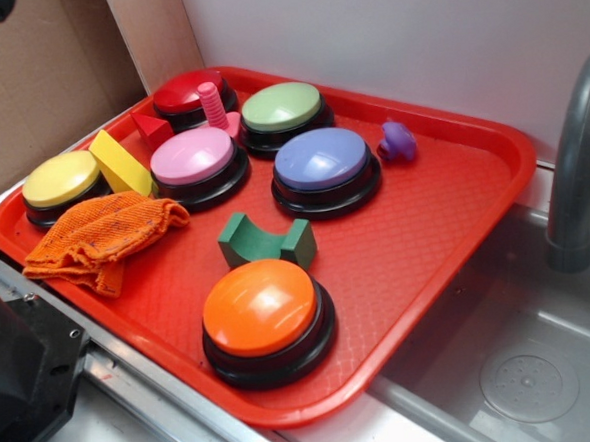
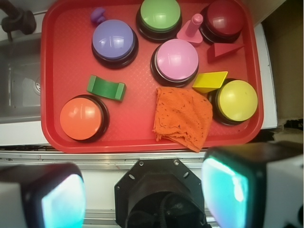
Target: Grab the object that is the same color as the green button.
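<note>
Going left to right in the wrist view: on the far left a grey sink sits beside the red tray, and the tray carries everything else, so I'm treating it as the tabletop here. Nearest its left edge is the orange button by the near-left corner, with the purple button further back and a little purple knob up at the far-left corner. The thing to grab is the dark green arch block; it lies between those two buttons, just beside the orange one, apart from both as far as I can tell, notch facing up toward the camera. It's the only small piece matching the green button, which sits at the far edge around the middle. Moving right there's the pink button, a pink peg, an orange cloth crumpled near the front edge, a yellow block leaning on the yellow button, a red wedge and the red button at the far-right corner. The claw hangs well back from the front edge with its pads spread wide and nothing between them, probably parked high so the camera gets the whole layout first. I'd guess the block's free sides make it an easy pinch.
</note>
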`<state>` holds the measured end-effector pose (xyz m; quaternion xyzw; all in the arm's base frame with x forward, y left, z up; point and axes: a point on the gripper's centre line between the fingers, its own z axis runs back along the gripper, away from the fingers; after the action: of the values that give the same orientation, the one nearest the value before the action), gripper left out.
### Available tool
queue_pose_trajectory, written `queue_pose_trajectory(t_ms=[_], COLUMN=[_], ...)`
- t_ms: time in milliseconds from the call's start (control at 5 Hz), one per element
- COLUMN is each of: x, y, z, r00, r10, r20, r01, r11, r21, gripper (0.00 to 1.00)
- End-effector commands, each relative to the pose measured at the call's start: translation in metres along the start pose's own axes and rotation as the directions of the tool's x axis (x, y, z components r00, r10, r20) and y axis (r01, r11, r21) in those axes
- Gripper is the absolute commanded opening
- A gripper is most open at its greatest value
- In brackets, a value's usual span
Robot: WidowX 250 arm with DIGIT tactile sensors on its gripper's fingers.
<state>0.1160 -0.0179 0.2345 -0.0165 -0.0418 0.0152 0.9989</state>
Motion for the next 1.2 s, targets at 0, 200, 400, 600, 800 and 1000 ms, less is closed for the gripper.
queue_pose_trajectory(t_ms=[0, 200, 400, 600, 800, 1000], x=[0.0, 0.009, 0.023, 0.033, 0.046, 0.053], y=[0.0, -0.001, -0.007, -0.011, -0.01, -0.006], z=[0.0, -0.018, -0.045, -0.07, -0.104, -0.132], r00=[1.0, 0.999, 0.99, 0.971, 0.928, 0.898], r10=[0.0, 0.051, 0.138, 0.239, 0.373, 0.44], r20=[0.0, 0.014, 0.03, 0.027, 0.016, 0.005], r01=[0.0, -0.05, -0.136, -0.237, -0.373, -0.44], r11=[1.0, 0.997, 0.988, 0.969, 0.928, 0.898], r21=[0.0, -0.061, -0.069, -0.065, -0.004, 0.007], gripper=[1.0, 1.0, 1.0, 1.0, 1.0, 1.0])
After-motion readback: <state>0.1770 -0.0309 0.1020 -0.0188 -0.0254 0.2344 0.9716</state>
